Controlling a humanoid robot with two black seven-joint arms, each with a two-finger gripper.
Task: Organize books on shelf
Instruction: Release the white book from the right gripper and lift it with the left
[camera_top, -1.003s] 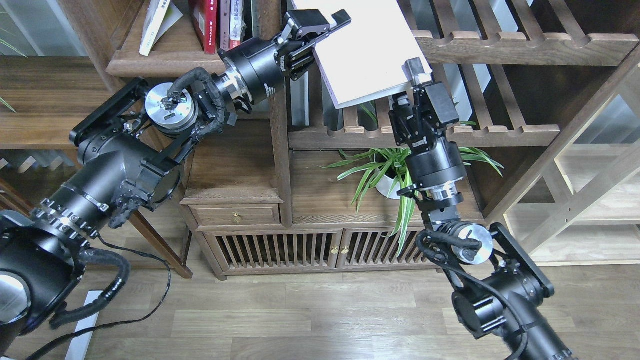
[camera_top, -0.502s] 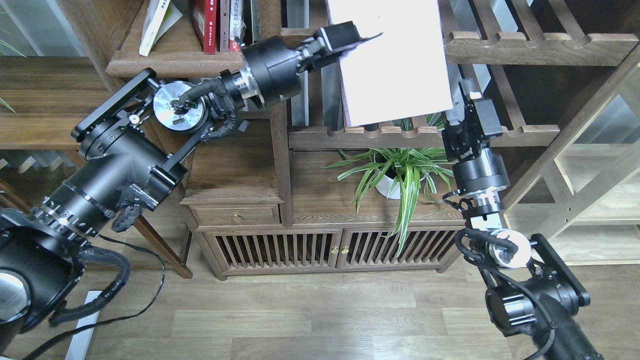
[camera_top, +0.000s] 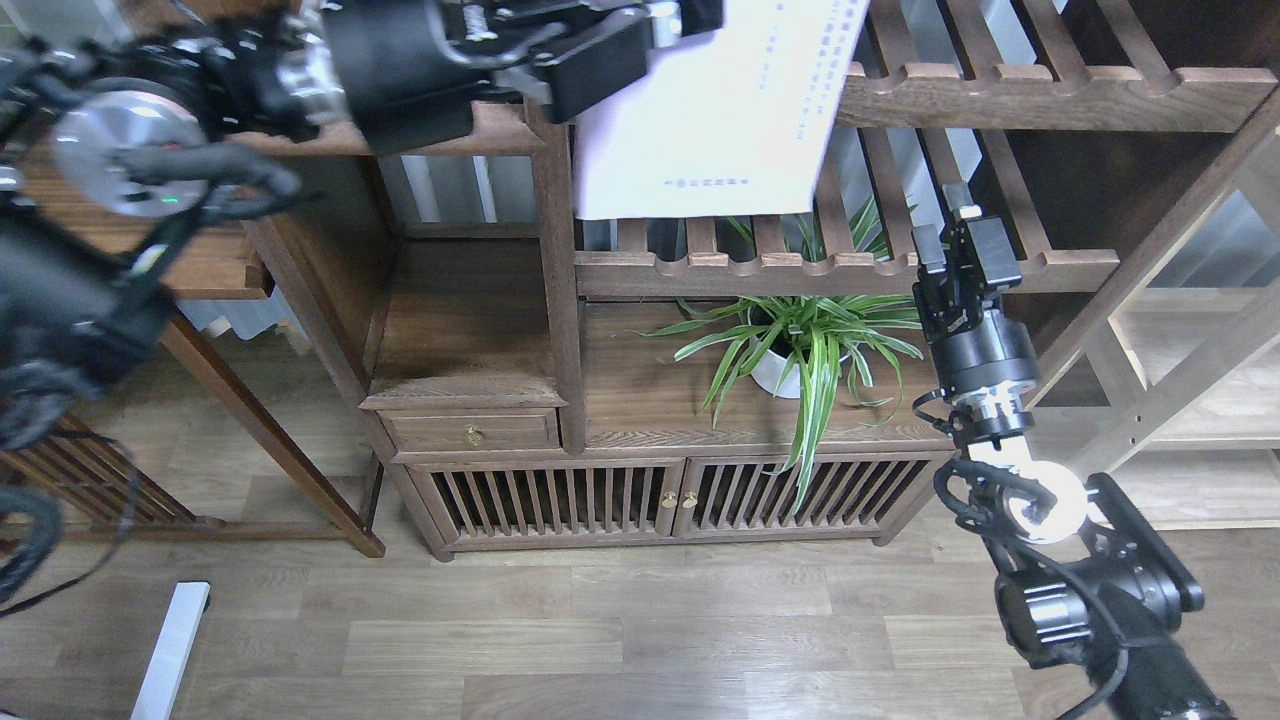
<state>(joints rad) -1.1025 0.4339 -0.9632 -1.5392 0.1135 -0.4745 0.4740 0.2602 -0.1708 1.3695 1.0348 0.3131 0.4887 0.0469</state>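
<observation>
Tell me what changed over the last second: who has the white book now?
The left gripper now holds the white book alone and has swung it up and leftward, printed side showing. The right gripper let go and dropped away to the right. The plant and cabinet stayed put.

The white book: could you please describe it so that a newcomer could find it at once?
Start at the dark wooden bookcase and look up to its slatted racks. In front of them the left pincer holds the white book, a large pale sheet with faint rows of print, tilted above the leafy potted plant.
</observation>
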